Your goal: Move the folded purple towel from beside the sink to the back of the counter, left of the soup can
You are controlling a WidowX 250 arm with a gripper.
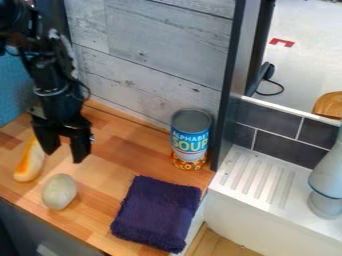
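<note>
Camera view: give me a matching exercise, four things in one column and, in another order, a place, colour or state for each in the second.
Things
1. Can
2. Cloth
3. Oval thing
4. End effector

Place, colour or state
A. Pale grey-green, lying on the wood
B. Black, fingers apart
C. Standing upright, with a blue label
D. Dark purple, lying flat

Right pairs: 1-C, 2-D, 3-A, 4-B

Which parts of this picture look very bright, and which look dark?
Camera view: the floor at upper right is brightest, almost white; the black gripper and the folded cloth look darker than the counter.
</note>
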